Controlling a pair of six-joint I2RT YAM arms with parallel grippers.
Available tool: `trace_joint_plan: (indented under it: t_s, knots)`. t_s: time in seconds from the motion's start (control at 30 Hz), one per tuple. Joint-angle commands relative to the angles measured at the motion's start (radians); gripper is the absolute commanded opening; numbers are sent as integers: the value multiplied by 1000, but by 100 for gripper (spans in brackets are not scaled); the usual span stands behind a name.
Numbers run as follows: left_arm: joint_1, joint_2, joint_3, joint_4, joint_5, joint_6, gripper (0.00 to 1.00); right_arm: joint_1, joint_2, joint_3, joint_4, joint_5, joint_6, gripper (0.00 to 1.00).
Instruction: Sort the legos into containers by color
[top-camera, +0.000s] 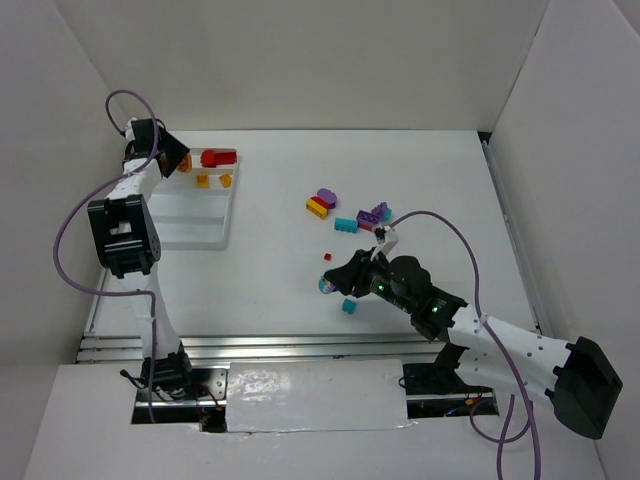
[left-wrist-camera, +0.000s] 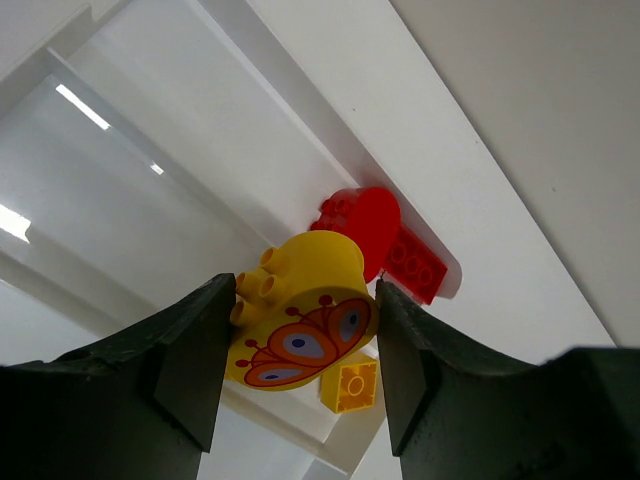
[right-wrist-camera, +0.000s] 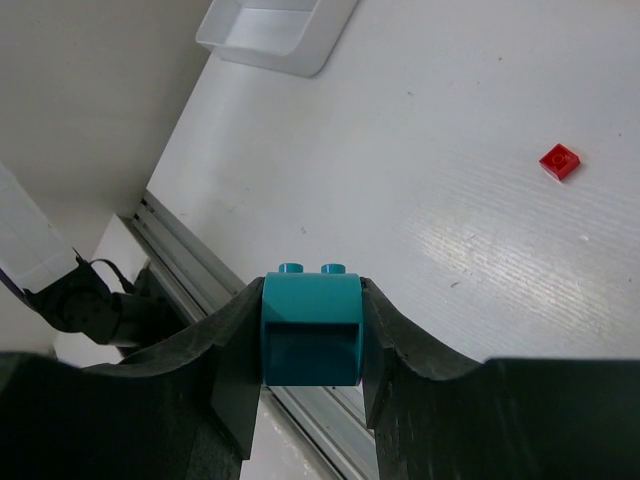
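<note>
My left gripper (left-wrist-camera: 303, 335) is shut on a rounded yellow lego (left-wrist-camera: 310, 285) with an orange butterfly print, held over the far end of the white tray of containers (top-camera: 195, 232). Below it in the tray lie a red heart-shaped lego (left-wrist-camera: 368, 218), a red brick (left-wrist-camera: 420, 266) and a small yellow brick (left-wrist-camera: 350, 386). My right gripper (right-wrist-camera: 310, 300) is shut on a teal lego (right-wrist-camera: 310, 325) with two studs, lifted above the table's near middle (top-camera: 328, 286). Loose legos (top-camera: 345, 212) in yellow, red, purple and teal lie mid-table.
A teal brick (top-camera: 349, 306) lies just right of my right gripper, and a tiny red plate (right-wrist-camera: 559, 162) sits beyond it. The tray's near corner (right-wrist-camera: 270, 35) shows far off. A metal rail (top-camera: 300, 347) runs along the table's near edge. White walls enclose the table.
</note>
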Motion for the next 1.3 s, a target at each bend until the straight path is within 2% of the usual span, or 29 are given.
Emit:
trace_joint_plan:
  t_s: [0.0,0.1,0.3,0.37,0.4,0.5,0.6,0.67,0.73,0.77,0.83,0.87,0.93,0.97,1.0,1.03,1.07,1.1,1.17,1.2,1.27]
  knots:
    - [10,19,-11,68,24,6,46,-1,0,41,43,-6,-19,0]
    - [12,20,5,45,10,5,63,-1,2,49,36,-4,-19,0]
    - [25,-35,-47,37,-16,-12,83,-1,-3,55,23,5,-22,0]
    - [33,-50,-75,40,-13,-20,87,-2,-3,58,19,8,-20,0]
    - [35,-62,-81,36,-16,-27,95,-2,-1,58,19,9,-20,0]
    - [42,-88,-96,17,-10,-46,100,-2,5,58,23,16,-16,0]
    - [38,-169,-145,23,30,-58,100,-2,16,74,8,25,-17,0]
    - [29,-237,-230,83,140,-63,100,-5,14,98,-12,31,-20,0]
    - [3,-370,-350,182,235,-67,99,-16,3,130,-36,33,-22,0]
    - [-13,-470,-391,216,337,-63,99,-33,-6,141,-44,23,-28,0]
    - [-80,-567,-489,223,416,-41,100,-56,-17,175,-73,-10,-28,0]
    - [-117,-671,-513,206,454,16,100,-71,-30,184,-84,-44,-30,0]
    - [-261,-781,-592,162,444,80,99,-120,-52,204,-99,-128,-25,0]
    - [-311,-891,-625,162,450,130,100,-131,-78,210,-104,-156,-24,0]
    - [-392,-944,-705,162,488,137,99,-143,-95,222,-115,-174,-20,0]
    - [-428,-999,-752,172,517,137,99,-145,-112,229,-119,-200,-20,0]
    - [-476,-1100,-791,209,559,128,100,-145,-145,236,-124,-216,-22,0]
    - [-497,-1145,-872,246,647,118,99,-148,-164,239,-122,-233,-23,0]
    - [-551,-1263,-937,356,732,88,100,-153,-205,241,-116,-294,-20,0]
    - [-569,-1288,-972,387,821,81,100,-153,-217,236,-86,-323,-25,0]
    - [-625,-1331,-983,412,899,95,99,-154,-241,220,-44,-418,-28,0]
